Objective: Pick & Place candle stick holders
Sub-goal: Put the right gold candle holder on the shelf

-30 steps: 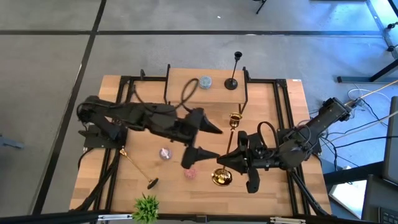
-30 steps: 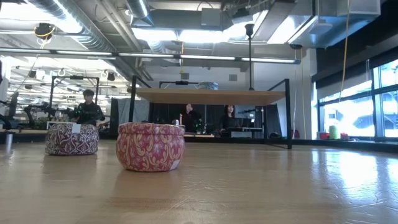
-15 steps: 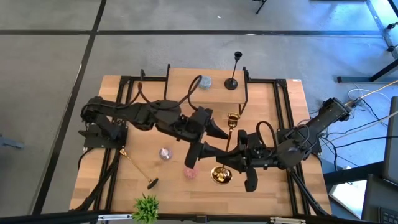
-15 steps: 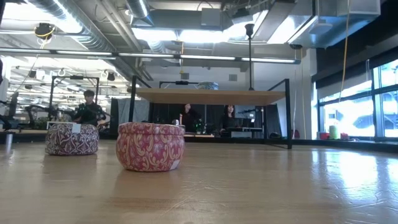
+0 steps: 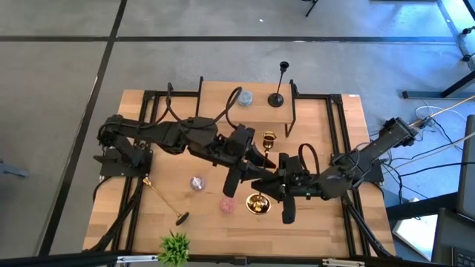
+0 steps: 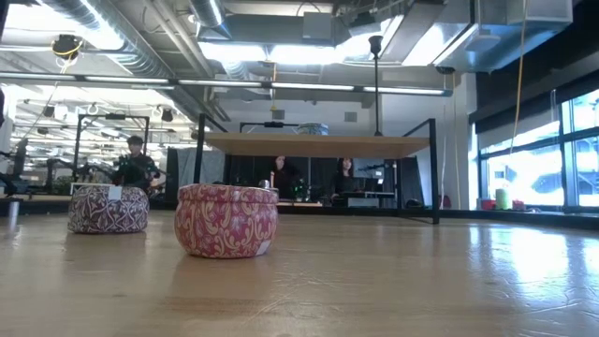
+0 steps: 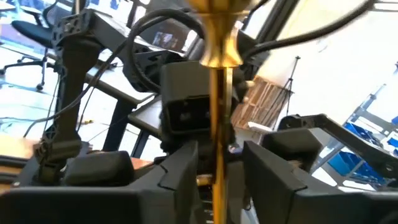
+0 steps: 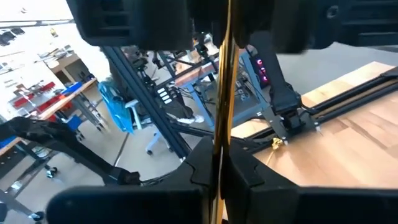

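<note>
Looking down from the high view, we found a gold holder (image 5: 261,172) held aloft mid-table, its round base toward six o'clock and its cup toward twelve, with the right gripper (image 5: 273,185) clamped on the stem. The left gripper (image 5: 257,157) reached in from nine o'clock, its arm stretched high across the table, the right arm folded in from three. A second gold holder (image 5: 162,196) lay flat toward eight o'clock; the black holder (image 5: 280,83) stood on the raised shelf (image 5: 223,111) at twelve.

In the low view we saw two patterned tins (image 6: 226,220).

In the left wrist view, the stem ran between the fingers (image 7: 180,168), which stood just clear of it on both sides.

In the right wrist view, the fingers (image 8: 205,163) pinched the stem.

We judged a handover: the left should seat squarely before the right lets go.
</note>
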`<state>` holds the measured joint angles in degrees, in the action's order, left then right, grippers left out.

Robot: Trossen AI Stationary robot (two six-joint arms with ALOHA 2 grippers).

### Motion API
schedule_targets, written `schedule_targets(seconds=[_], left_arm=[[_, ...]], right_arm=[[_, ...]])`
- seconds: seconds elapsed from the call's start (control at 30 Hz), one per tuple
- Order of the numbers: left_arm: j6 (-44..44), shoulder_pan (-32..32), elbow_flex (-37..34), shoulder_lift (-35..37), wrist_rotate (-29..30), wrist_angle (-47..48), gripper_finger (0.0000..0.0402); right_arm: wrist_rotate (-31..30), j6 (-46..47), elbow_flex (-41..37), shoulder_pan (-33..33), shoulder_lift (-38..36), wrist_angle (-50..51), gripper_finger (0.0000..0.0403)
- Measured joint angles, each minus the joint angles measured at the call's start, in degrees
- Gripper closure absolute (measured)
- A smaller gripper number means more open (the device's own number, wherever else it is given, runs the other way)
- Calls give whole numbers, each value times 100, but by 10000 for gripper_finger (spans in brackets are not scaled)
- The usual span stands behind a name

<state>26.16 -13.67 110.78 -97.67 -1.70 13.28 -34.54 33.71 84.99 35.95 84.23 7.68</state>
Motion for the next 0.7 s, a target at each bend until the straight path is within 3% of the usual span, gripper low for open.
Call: schedule_targets(seconds=[0.17,0.37,0.5,0.7], left_arm=[[-75,15,0,-10,-179,46,381],[-332,-11,5,75,19,740,391],[-518,-15,0,336,772,1335,391],[-928,48,0,802,2636,2107,391]], right_arm=[[-365,-66,0,9,2,-17,385],[-502,-377,4,-2,-2,-161,321],[-790,-754,6,-5,-9,-348,262],[-1068,-996,9,37,-109,-275,194]])
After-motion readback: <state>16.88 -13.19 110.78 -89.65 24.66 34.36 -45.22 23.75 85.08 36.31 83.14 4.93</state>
